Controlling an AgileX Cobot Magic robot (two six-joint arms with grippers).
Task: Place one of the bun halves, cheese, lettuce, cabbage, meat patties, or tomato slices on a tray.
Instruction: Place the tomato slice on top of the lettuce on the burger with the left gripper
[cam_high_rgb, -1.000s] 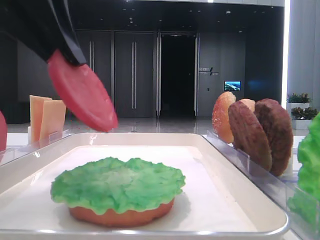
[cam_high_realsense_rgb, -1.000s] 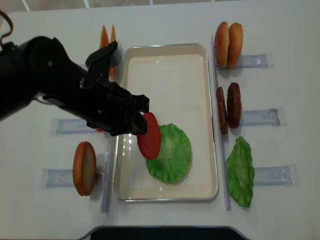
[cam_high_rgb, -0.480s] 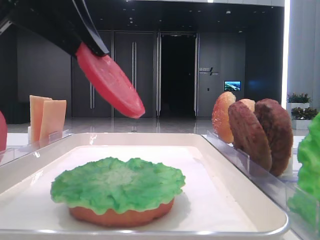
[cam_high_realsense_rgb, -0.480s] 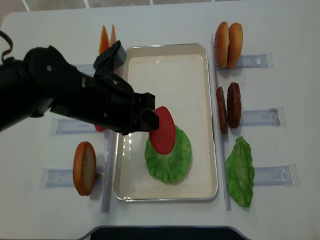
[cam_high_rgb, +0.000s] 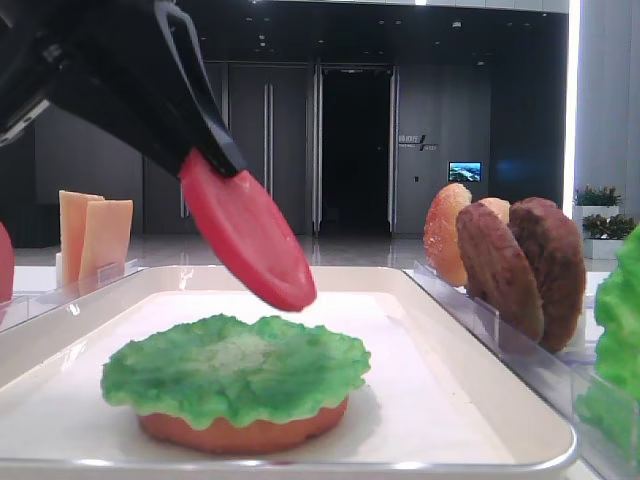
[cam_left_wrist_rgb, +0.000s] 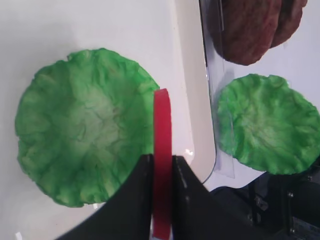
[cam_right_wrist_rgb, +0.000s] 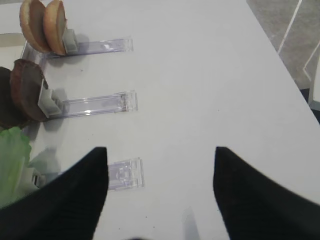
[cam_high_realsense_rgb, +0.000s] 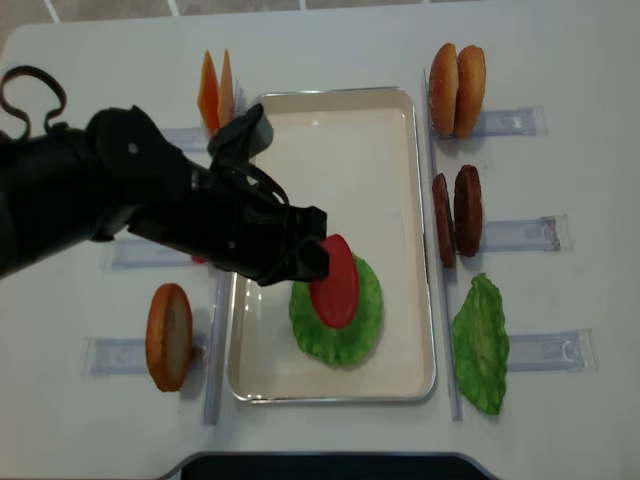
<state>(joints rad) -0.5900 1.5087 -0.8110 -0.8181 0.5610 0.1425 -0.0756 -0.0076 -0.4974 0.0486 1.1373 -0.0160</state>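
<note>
My left gripper is shut on a red tomato slice, held edge-on between the two black fingers. The tomato slice hangs tilted just above a lettuce leaf that lies on a bun half in the white tray. From the low view the slice sits a little above the lettuce, apart from it. My right gripper stands open and empty over bare table to the right of the tray.
Clear racks flank the tray. On the right they hold two bun halves, two meat patties and a second lettuce leaf. On the left are cheese slices and another bun half.
The left gripper has carried the tomato slice rightward from the tray's left edge to over the lettuce, and lower. The right gripper has not visibly moved.
</note>
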